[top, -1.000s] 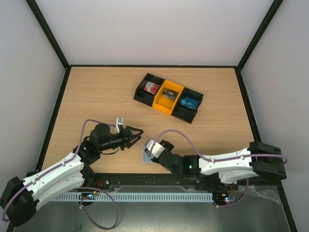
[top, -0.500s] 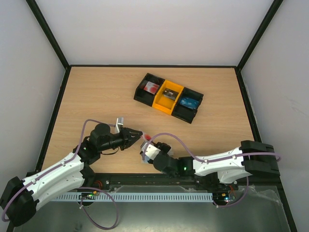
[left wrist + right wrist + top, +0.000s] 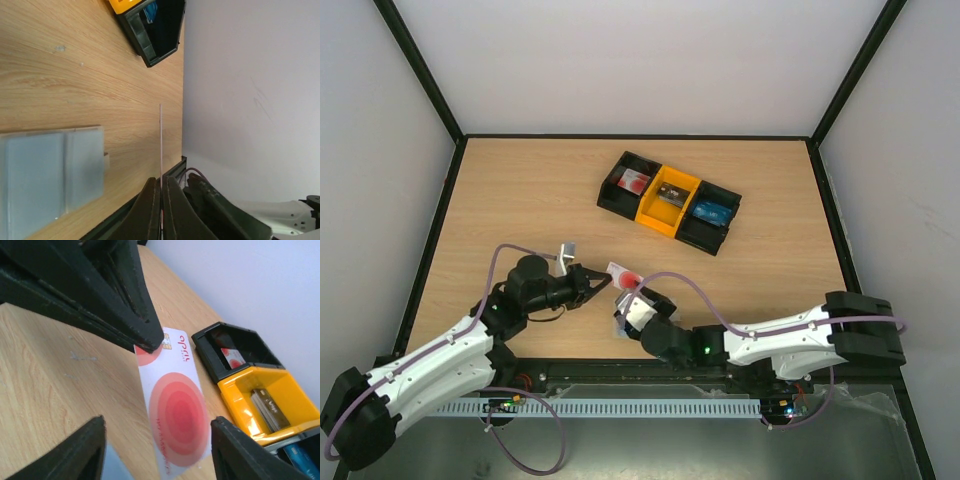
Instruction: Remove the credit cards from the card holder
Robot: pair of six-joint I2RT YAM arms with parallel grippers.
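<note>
A credit card (image 3: 623,274), white with red rings (image 3: 177,415), hangs above the table with my left gripper (image 3: 603,280) shut on its top corner. It shows edge-on as a thin line (image 3: 160,145) running out from the closed left jaws (image 3: 161,182). My right gripper (image 3: 159,420) is open; its fingers stand either side of the card's lower end without touching it. The card holder (image 3: 50,175), a pale grey-blue sleeve, lies flat on the table and is partly hidden under the right gripper (image 3: 632,302) in the top view.
A black-and-yellow three-compartment tray (image 3: 655,212) sits at the back centre with a card in each compartment. It also shows in the right wrist view (image 3: 260,390). The table's near rail runs just in front of both grippers.
My left gripper closed on the card, and my right gripper opened and let it go. The card now stands a little higher and further left, clear of the sleeve.
</note>
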